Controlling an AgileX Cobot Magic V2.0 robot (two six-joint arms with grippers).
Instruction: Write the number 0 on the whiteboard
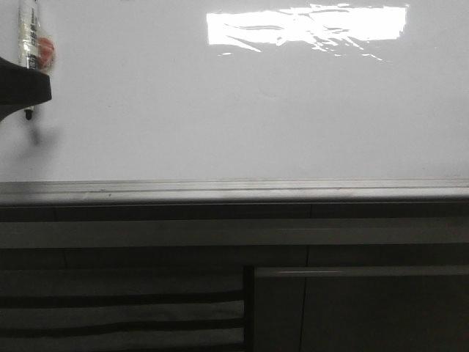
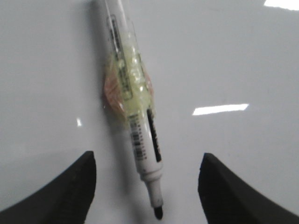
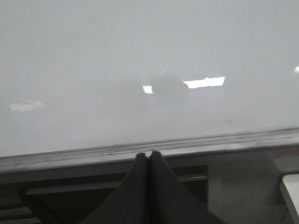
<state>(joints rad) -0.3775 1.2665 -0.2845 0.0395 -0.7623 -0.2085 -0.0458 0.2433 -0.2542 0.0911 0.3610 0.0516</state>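
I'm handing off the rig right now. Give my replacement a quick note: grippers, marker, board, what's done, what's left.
Left gripper: jaws wide apart, marker lying between them, neither pad touching it; tip points toward the gripper. Cap is off.
Right gripper: shut, empty, by the board's lower rail.
Marker sits on the whiteboard at its far left in the front view.
Done: nothing; no 0 on the board in any view.
Left: grasp marker, draw the 0.
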